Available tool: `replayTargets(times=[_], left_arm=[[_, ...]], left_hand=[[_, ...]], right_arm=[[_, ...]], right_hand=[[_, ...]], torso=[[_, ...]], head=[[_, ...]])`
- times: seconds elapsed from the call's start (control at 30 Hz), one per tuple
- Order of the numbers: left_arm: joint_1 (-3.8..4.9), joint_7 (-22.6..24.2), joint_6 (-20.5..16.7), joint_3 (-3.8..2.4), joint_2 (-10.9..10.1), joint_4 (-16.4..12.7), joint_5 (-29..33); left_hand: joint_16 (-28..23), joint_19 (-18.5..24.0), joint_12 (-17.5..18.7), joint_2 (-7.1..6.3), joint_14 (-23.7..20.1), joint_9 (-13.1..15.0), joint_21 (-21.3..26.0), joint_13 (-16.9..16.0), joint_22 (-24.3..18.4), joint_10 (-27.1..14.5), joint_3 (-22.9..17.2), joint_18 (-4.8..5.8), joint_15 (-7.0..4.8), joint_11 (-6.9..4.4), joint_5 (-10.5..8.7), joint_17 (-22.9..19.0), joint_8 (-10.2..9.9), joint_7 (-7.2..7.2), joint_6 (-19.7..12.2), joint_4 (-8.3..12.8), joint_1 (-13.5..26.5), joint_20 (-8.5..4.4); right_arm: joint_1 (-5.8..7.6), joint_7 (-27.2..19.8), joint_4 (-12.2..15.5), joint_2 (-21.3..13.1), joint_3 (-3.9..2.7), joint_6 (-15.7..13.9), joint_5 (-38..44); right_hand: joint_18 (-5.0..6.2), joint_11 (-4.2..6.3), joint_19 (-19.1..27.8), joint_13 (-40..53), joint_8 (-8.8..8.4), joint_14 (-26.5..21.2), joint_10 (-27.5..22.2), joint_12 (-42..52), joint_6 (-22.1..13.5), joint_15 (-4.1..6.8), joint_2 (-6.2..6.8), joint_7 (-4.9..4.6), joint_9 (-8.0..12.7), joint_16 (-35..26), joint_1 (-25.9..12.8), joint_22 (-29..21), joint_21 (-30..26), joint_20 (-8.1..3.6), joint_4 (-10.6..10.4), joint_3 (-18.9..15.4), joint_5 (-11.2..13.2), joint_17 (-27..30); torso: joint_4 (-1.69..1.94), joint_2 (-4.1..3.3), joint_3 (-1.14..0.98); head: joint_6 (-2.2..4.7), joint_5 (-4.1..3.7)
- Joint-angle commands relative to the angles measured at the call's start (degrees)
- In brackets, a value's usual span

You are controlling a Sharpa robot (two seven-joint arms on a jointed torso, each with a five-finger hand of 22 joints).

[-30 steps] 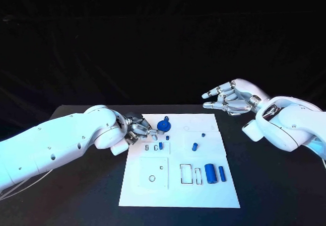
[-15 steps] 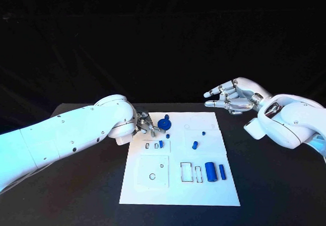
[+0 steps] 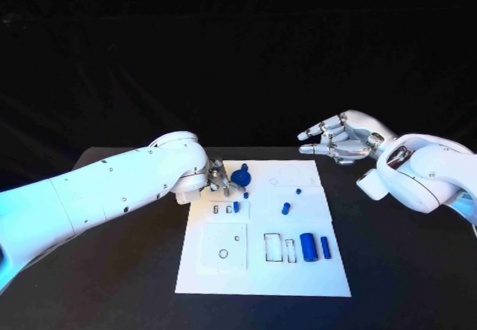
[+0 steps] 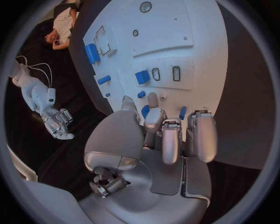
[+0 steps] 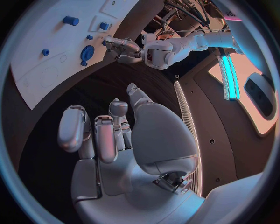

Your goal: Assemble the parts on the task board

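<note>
Our left hand hovers over the task board by a round blue part (grip unclear); our right hand hovers, fingers apart.

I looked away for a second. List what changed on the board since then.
The left hand moved farther along the board's left edge, toward the round blue part; whether it holds anything is unclear. The right hand hovers, holding nothing, as before. No part visibly moved.
</note>
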State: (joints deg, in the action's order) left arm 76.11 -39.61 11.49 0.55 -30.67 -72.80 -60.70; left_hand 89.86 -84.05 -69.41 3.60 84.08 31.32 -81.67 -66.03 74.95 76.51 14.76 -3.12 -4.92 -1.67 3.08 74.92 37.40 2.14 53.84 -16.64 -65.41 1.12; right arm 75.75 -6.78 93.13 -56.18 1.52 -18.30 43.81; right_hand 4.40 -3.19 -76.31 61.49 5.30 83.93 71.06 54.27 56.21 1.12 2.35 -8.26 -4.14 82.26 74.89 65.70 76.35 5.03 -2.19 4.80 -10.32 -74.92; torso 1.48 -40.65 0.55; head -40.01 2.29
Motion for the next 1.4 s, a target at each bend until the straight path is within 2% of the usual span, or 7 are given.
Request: replayTargets(times=[0.03,0.23,0.37,0.4,0.53,0.83,1.4], left_arm=[[0.06,-1.1,4.3,0.09,0.8,0.6,-0.9],[-0.06,-1.1,5.0,0.17,1.5,1.2,-1.6],[-0.08,-1.2,5.2,0.19,1.6,1.3,-1.7],[-0.09,-1.2,5.2,0.2,1.6,1.4,-1.8],[-0.17,-1.1,5.4,0.22,1.8,1.4,-1.6],[-0.42,-1.1,5.5,0.26,1.7,1.4,-0.7],[-0.93,-1.0,6.4,0.52,2.7,2.1,0.1]], left_hand=[[0.1,-2.7,-0.5,0.46,5.9,0.3,-0.4,-0.4,4.0,0.5,0.4,0.68,-0.38,-0.16,-0.36,15.1,0.4,0.0,-0.4,0.0,0.2,-0.3],[0.1,-2.7,-0.7,0.91,5.9,0.9,-0.5,-0.6,4.2,0.7,0.6,0.72,-0.44,-0.22,-0.34,15.1,0.8,-0.06,-0.7,0.1,0.0,-0.36],[0.1,-2.7,-0.7,1.79,5.9,1.6,-0.6,-0.6,4.3,0.6,0.2,0.71,-0.44,-0.22,-0.26,15.1,1.2,-0.07,-1.1,0.4,-1.3,-0.37],[0.1,-2.7,-0.7,1.86,5.9,1.8,-0.6,-0.6,4.3,0.6,0.1,0.71,-0.43,-0.23,-0.25,15.1,1.3,-0.06,-1.2,0.5,-1.5,-0.36],[0.1,-2.7,-0.8,1.91,5.9,1.9,-0.6,-0.6,4.4,0.6,0.1,0.73,-0.43,-0.22,-0.24,15.1,1.4,-0.07,-1.2,0.5,-1.7,-0.36],[0.1,-2.8,-1.0,1.94,5.9,2.2,-0.8,-0.9,4.7,0.8,0.1,0.78,-0.43,-0.24,-0.24,15.1,1.6,-0.09,-1.2,0.5,-2.0,-0.35],[0.1,-2.8,-1.1,1.98,5.9,2.5,-0.8,-1.0,4.6,0.8,0.2,0.77,-0.44,-0.27,-0.25,15.1,1.8,-0.14,-1.2,0.5,-2.2,-0.35]], right_arm=[[-0.02,0.4,-0.1,0.2,0.01,1.0,0.7],[-0.04,0.5,-0.3,0.3,0.02,1.2,1.2],[-0.05,0.6,-0.3,0.3,0.02,1.2,1.5],[-0.05,0.7,-0.3,0.3,0.02,1.2,1.5],[-0.06,0.8,-0.5,0.4,0.02,1.2,1.7],[-0.06,0.9,-0.5,0.3,0.03,1.2,1.7],[-0.07,1.1,-0.8,0.6,0.03,1.1,1.8]], right_hand=[[0.89,-0.02,0.4,-0.1,0.19,3.1,0.5,0.0,0.4,-0.08,0.13,0.01,0.0,-0.3,0.1,-0.2,-0.5,0.11,0.0,-0.4,-0.3,-1.9],[0.91,-0.02,0.4,-0.2,0.19,3.1,0.4,-0.1,0.4,-0.08,0.13,0.01,0.0,-0.3,0.1,-0.3,-0.5,0.11,0.0,-0.4,-0.3,-1.9],[0.92,-0.02,0.5,-0.3,0.2,3.1,0.4,-0.2,0.4,-0.08,0.1,0.01,0.0,-0.3,0.1,-0.3,-0.6,0.1,0.0,-0.5,-0.3,-1.8],[0.93,0.0,0.5,-0.3,0.2,3.1,0.3,-0.2,0.4,-0.06,0.04,0.02,0.0,-0.3,0.2,-0.4,-0.6,0.09,0.0,-0.5,-0.5,-1.8],[0.95,0.02,0.5,-0.5,0.22,3.1,0.1,-0.3,0.3,-0.04,-0.11,0.03,0.0,-0.4,0.5,-0.5,-0.7,0.07,0.1,-0.6,-1.0,-1.7],[0.95,0.02,0.5,-0.5,0.22,3.1,0.1,-0.3,0.3,-0.03,-0.12,0.03,0.0,-0.5,0.5,-0.5,-0.7,0.06,0.2,-0.7,-1.1,-1.7],[0.98,0.02,0.6,-0.7,0.21,3.0,0.0,-0.5,0.3,-0.03,-0.14,0.02,0.1,-0.6,0.6,-0.7,-0.9,0.06,0.2,-0.8,-1.2,-1.6]], torso=[[0.02,-0.02,0.02],[0.02,0.02,0.03],[0.08,0.06,-0.11],[0.12,0.06,-0.09],[0.1,0.04,-0.04],[0.12,0.02,-0.11],[0.07,0.02,-0.1]], head=[[-0.25,0.19],[-0.56,0.29],[-0.6,0.27],[-0.59,0.23],[-0.81,0.39],[-1.14,0.51],[-1.61,0.71]])
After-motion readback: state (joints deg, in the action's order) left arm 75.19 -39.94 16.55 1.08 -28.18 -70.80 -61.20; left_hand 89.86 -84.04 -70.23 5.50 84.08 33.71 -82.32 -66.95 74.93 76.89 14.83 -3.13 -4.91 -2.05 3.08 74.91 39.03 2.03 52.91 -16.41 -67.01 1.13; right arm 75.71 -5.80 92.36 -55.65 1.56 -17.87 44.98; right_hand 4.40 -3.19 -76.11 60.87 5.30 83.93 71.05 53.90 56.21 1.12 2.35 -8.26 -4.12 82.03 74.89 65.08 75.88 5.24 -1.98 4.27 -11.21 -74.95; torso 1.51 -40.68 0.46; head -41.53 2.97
